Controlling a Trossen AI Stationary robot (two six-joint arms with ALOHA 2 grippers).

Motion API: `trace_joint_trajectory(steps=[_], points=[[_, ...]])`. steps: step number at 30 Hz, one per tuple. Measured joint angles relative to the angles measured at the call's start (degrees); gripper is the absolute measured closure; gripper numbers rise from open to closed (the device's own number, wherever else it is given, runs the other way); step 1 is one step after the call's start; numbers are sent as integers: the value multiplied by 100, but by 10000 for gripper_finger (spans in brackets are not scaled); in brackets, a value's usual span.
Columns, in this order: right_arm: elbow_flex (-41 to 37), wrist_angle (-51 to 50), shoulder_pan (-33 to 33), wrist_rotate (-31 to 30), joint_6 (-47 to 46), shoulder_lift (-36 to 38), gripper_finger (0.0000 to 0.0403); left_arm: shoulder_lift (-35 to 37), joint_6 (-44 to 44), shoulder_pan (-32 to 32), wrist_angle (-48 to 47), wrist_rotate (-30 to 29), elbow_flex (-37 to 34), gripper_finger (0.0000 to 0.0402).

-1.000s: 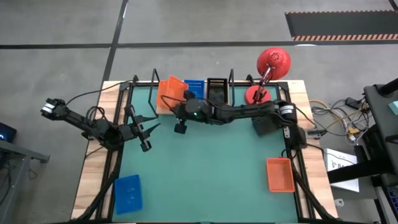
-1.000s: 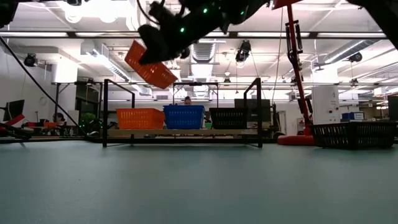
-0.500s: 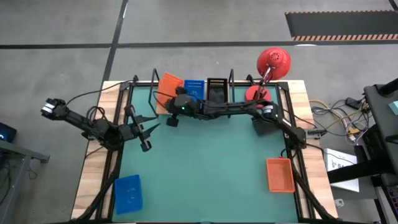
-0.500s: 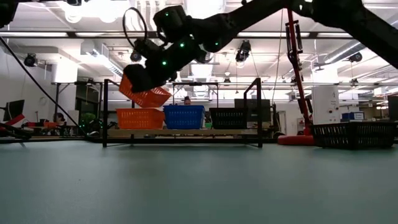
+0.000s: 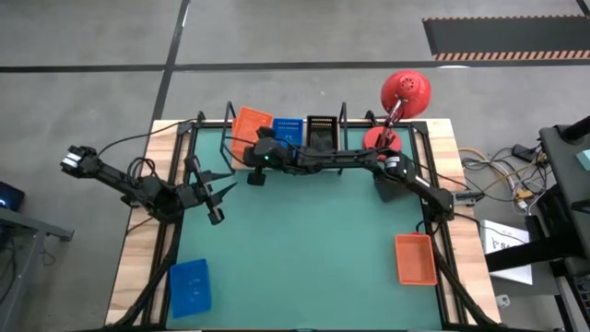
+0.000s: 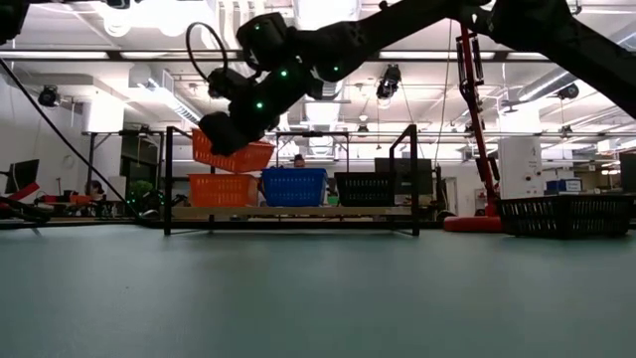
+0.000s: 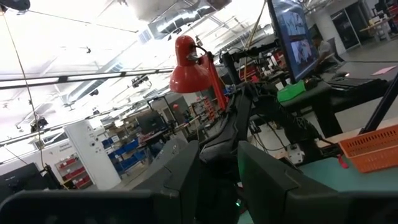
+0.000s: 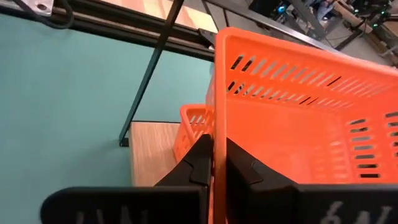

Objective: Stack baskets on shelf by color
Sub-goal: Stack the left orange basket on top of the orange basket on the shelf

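An orange basket (image 6: 235, 154) hangs tilted just above the orange one (image 6: 224, 189) already on the shelf (image 6: 298, 212), at the shelf's orange end beside the blue basket (image 6: 294, 186). The right gripper (image 8: 217, 163) pinches its rim, so I'd level it, line up the walls, then lower it straight in to nest. The left gripper (image 5: 214, 196) waits well clear of the shelf, fingers spread.
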State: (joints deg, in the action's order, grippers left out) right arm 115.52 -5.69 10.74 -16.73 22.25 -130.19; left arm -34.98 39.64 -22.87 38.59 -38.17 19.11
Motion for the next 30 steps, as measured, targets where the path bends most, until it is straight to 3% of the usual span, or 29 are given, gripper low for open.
trace_joint_trajectory(steps=[15,21,30], points=[[61,-24,55,-257,218,11,289,-7,2,0,0,0,0,307],[360,-441,55,-433,391,24,269,26,2,0,27,0,0,307],[1090,-2054,3,-431,389,82,274,15,-28,0,129,0,0,307]])
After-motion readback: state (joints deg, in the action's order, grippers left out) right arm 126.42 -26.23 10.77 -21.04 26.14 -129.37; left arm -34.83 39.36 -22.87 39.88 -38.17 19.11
